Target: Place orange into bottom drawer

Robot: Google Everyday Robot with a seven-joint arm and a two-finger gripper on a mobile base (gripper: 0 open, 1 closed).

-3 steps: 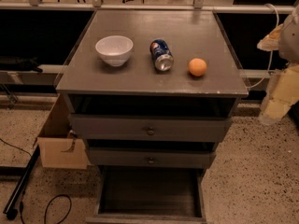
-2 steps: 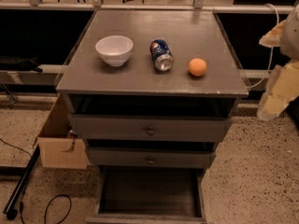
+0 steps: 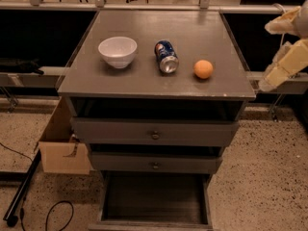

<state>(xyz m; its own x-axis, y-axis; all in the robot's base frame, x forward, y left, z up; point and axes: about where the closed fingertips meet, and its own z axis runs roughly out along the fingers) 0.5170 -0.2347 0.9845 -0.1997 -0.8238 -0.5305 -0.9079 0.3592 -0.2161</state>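
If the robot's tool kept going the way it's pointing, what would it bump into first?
The tool, at the picture's right edge, points down and left. It would probably hit the front right corner of the cabinet top first, not the orange, though depth is unclear.

Speckled terrazzo floor (image 3: 269,177). A cardboard box (image 3: 62,150) stands left of the grey cabinet (image 3: 202,37), with a black cable (image 3: 57,211) on the floor. The gripper (image 3: 270,79) hangs right of the cabinet.

No legible txt anywhere. Soda can (image 3: 166,57), upper middle of frame: blue w/ red-white print, lettering can't be made out. Cardboard box (image 3: 65,155), lower left: dark mark, unreadable. Gripper (image 3: 278,71) at right edge, upper half: no readable markings.
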